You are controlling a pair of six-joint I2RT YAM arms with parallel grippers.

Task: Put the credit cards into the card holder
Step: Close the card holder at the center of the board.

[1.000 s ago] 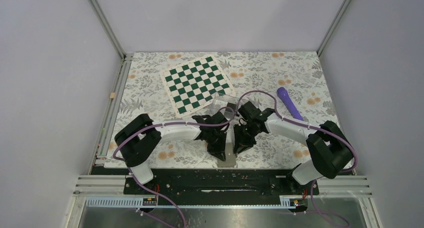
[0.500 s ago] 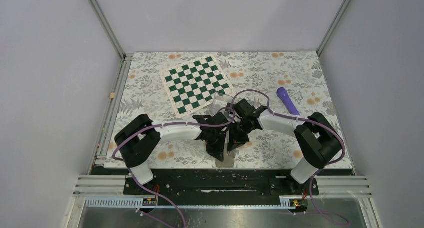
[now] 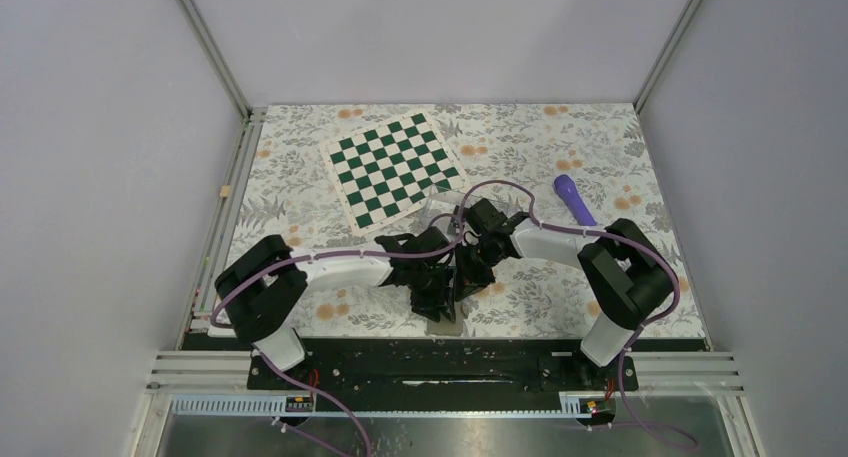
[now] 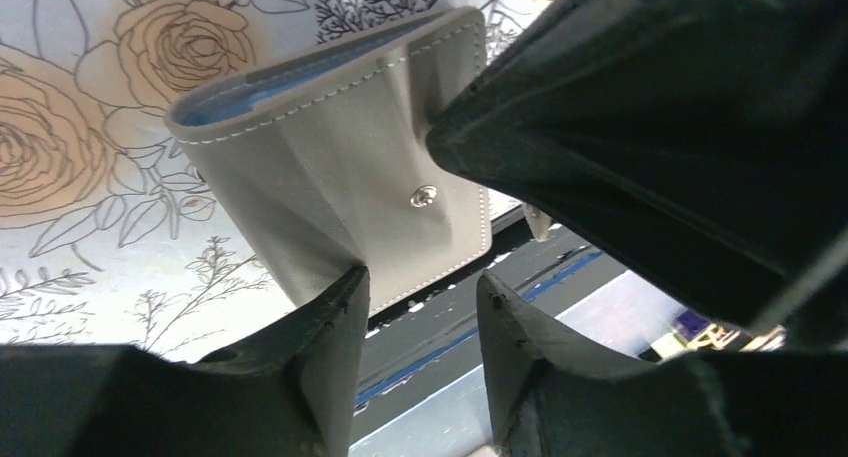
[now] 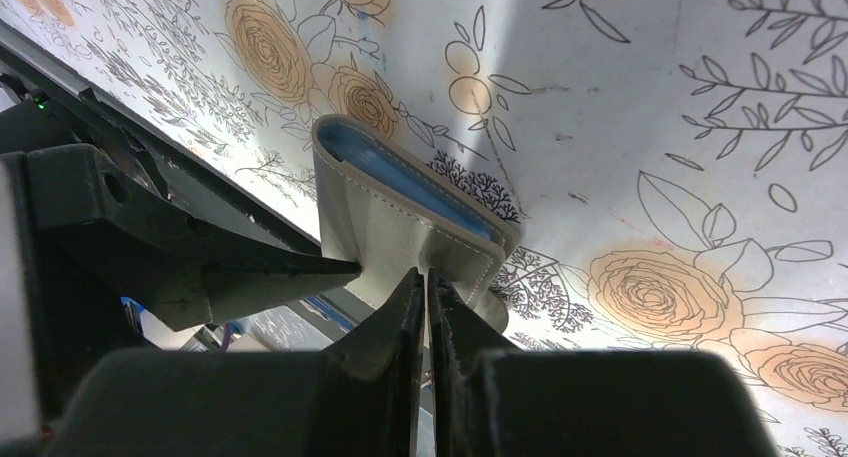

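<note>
We judge this the wallet-opening step: the right end effector [image 5: 427, 282] pinches a flap of the taupe wallet [image 4: 340, 167]; the left end effector [image 4: 420, 289] stands open beside it. We see no credit cards; the card holder [image 3: 442, 197] is the wallet itself. Next: spread the wallet, insert cards.

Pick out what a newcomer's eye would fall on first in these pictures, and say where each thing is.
The green-and-white chessboard mat lies far back, left of centre. At the near middle, the right tool pinches the edge of a taupe wallet with a blue inside, while the left tool stands open beside it.
</note>
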